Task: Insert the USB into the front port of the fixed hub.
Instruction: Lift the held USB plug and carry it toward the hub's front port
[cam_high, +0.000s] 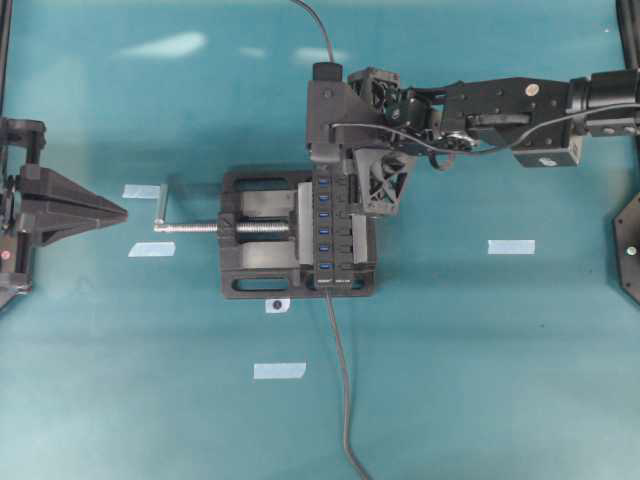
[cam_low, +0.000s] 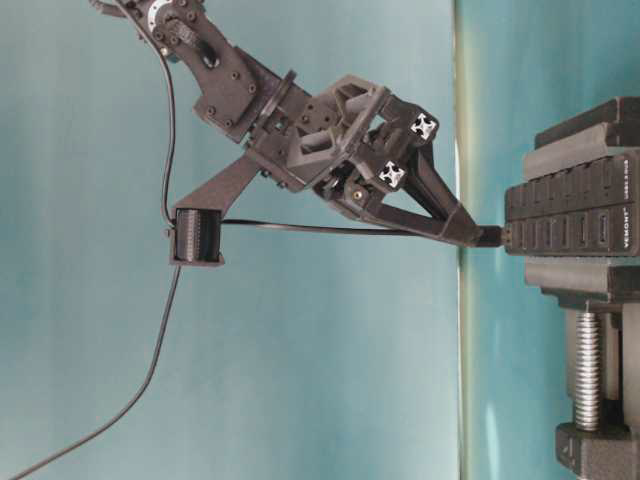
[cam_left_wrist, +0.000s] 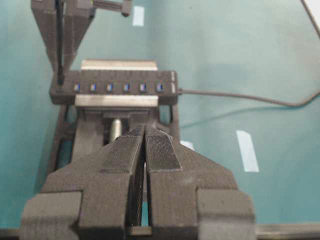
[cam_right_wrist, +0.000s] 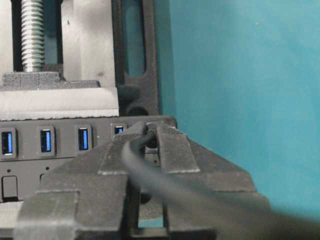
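The fixed hub (cam_high: 325, 235) lies clamped in the vise, its row of blue ports facing up and its white-printed end toward the near table edge. My right gripper (cam_high: 338, 175) reaches in from the right over the hub's far end. It is shut on the USB (cam_low: 490, 235), a small black plug whose tip meets the hub (cam_low: 570, 215) at its end port. How deep the plug sits cannot be told. In the right wrist view the fingers (cam_right_wrist: 172, 150) pinch the plug (cam_right_wrist: 151, 136) beside the last blue port. My left gripper (cam_high: 110, 212) rests shut and empty at the left, pointing at the vise.
The black vise (cam_high: 255, 275) has a silver screw handle (cam_high: 162, 205) sticking out toward my left gripper. The hub's own cable (cam_high: 340, 380) runs to the near edge. The USB cable (cam_high: 318, 35) trails off the far edge. Pale tape marks (cam_high: 511, 246) dot the teal table.
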